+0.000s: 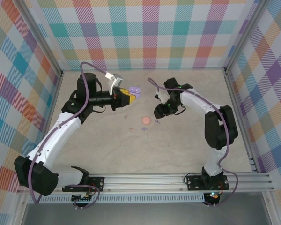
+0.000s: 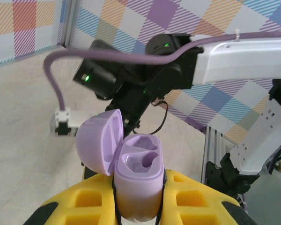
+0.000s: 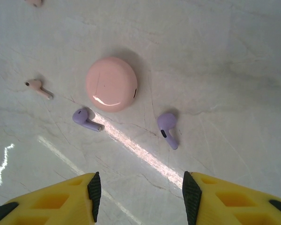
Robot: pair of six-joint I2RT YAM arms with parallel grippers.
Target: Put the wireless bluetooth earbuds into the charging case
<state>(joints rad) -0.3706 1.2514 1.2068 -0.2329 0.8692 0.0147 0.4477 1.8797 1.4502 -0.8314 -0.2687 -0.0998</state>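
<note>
Two purple earbuds [image 3: 86, 119] beside pink case [image 3: 110, 84] | right hand [image 3: 139, 197] open above | left hand [image 2: 138, 211] grips purple case [image 2: 138, 171]

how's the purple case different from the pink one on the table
Colour: the purple case is lilac, the pink case salmon pink.
Lid: the purple case is hinged open with both wells empty; the pink case is closed.
Place: the purple case is clamped upright in the left gripper; the pink case lies flat on the table.
Both are smooth and rounded.
</note>
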